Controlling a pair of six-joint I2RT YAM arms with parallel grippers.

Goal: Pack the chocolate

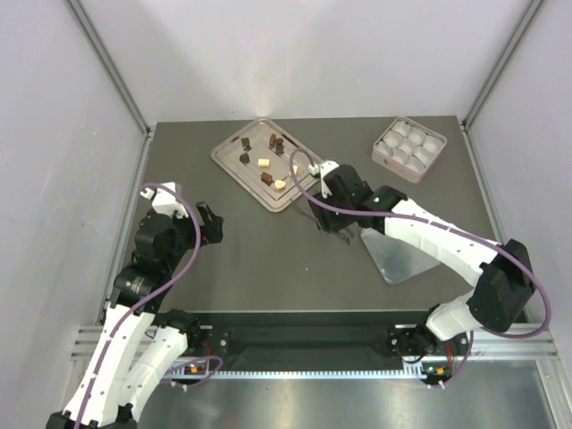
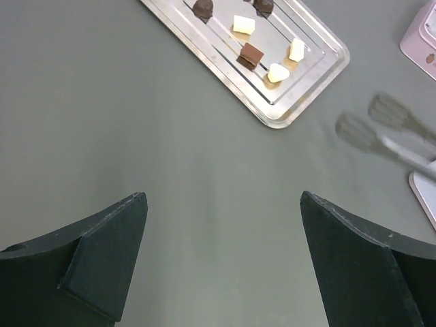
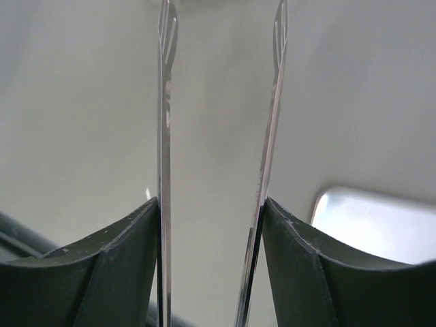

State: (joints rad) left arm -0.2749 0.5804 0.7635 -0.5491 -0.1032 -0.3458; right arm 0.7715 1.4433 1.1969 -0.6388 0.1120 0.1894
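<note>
Found right fingers (image 3: pixel 122 245) clenched on the outer faces of tongs (image 3: pixel 164 102), 1 finger to each blade. Noted the blades apart, with only bare table (image 1: pixel 268 259) between them and no piece caught. Found left gripper (image 2: pixel 223 197) released, jaws wide, holding nothing, poised over bare table.

Located chocolate (image 1: pixel 267 178) loose on tray (image 1: pixel 221 154). Counted at least 7 pieces in the top view, dark and cream mixed. Saw none in box (image 1: pixel 408 147), which sits at the far right, well apart from the tray.

Placed right gripper (image 1: pixel 326 206) just beside the tray's near-right corner, so chocolate lies to its far left, with cream piece (image 1: pixel 281 184) nearest. Read the tray's long axis as diagonal, far-left to near-right, pointing its near end at the tongs. Rated the right arm much the nearer and the left gripper well apart on the near-left side.

Judged the coming move a short reach far-left to bring the tong tips over the nearest piece. Could not tell tip height from these views.
</note>
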